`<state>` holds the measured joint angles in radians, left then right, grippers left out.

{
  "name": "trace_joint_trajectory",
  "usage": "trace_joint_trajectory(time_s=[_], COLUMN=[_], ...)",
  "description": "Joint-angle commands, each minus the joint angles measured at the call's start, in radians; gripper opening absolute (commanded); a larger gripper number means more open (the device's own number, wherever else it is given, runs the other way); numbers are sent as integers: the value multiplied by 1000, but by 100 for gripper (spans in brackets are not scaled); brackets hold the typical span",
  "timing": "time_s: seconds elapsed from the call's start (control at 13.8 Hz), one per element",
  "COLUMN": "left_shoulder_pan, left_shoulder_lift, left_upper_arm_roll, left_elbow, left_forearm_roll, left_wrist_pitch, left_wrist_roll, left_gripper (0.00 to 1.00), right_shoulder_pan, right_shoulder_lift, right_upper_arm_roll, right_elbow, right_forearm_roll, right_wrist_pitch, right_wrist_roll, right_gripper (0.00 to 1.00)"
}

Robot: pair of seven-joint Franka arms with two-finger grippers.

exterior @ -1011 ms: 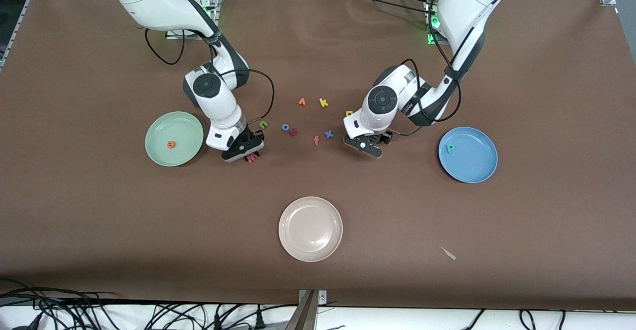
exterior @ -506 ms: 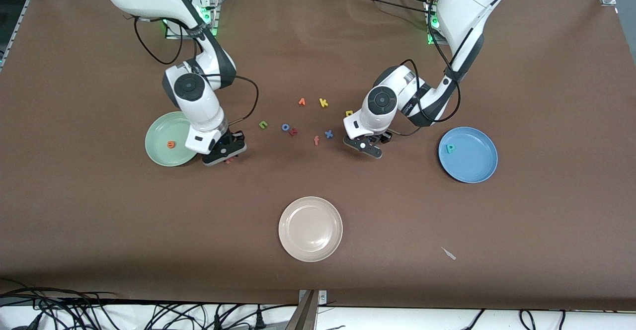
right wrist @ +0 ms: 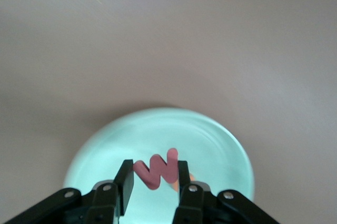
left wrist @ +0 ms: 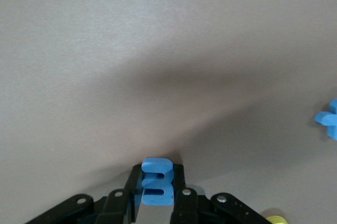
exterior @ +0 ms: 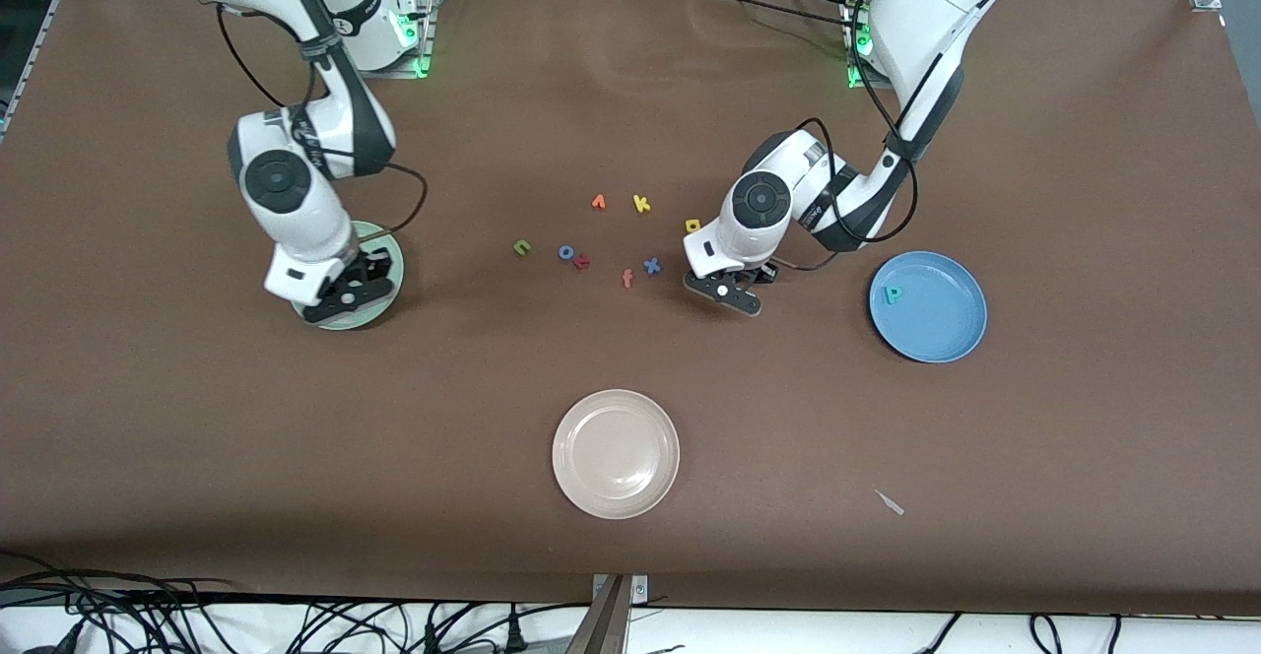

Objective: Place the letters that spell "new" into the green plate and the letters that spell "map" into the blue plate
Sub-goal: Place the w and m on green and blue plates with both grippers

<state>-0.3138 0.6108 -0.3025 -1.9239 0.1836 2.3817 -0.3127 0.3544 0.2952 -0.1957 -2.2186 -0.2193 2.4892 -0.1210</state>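
Note:
My right gripper (exterior: 345, 297) hangs over the pale green plate (exterior: 394, 252) and is shut on the pinkish-red w (right wrist: 158, 170). In the right wrist view the green plate (right wrist: 158, 132) lies under the right gripper (right wrist: 154, 174), and a sliver of the orange e (right wrist: 190, 179) shows by one finger. My left gripper (exterior: 724, 292) is down at the table beside the blue x (exterior: 651, 265). The left gripper (left wrist: 157, 169) is shut on the light blue m (left wrist: 156, 186). The green n (exterior: 522, 247) and yellow a (exterior: 693, 226) lie on the table. The teal p (exterior: 894, 294) lies in the blue plate (exterior: 936, 334).
A blue o (exterior: 566, 252), a reddish letter (exterior: 582, 262), an orange-red f (exterior: 628, 279), a yellow k (exterior: 641, 204) and an orange letter (exterior: 598, 202) lie mid-table. A cream-white plate (exterior: 616, 453) sits nearer the camera. A small white scrap (exterior: 890, 502) lies toward the left arm's end.
The right arm carried the w from beside the loose letters to over the green plate. The left gripper's fingers closed on the m; that arm barely moved.

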Motion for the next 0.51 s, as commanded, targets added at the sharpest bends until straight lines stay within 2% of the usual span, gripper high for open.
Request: trace_joint_trajectory(time_s=[0.0,0.22,0.36,0.43], left_shoulder_pan=[21,51,53,55], left_shoulder_lift=[4,-5,-5,-3], left_upper_arm_roll=[3,-1,-4,-4], left_elbow=[9,28,81,120], left_forearm_roll=[36,25,17,16], left_wrist_pitch=[-6,-48,-146,-215], left_wrist_roll=[-16,-12,-11,-8], left_gripper=[14,8,6,5], right_shoulder_pan=[6,6,8,8], right_shoulder_lift=[-33,-37,-42,-45], right_upper_arm_roll=[-24,-24,-18,-10], right_elbow=[-94,-110,-108,-108], right_forearm_roll=[29,77,101,106], right_wrist_pitch=[65,82,79,77], right_wrist_roll=[-23,-8,0,20], right_gripper=[29,61,75,77])
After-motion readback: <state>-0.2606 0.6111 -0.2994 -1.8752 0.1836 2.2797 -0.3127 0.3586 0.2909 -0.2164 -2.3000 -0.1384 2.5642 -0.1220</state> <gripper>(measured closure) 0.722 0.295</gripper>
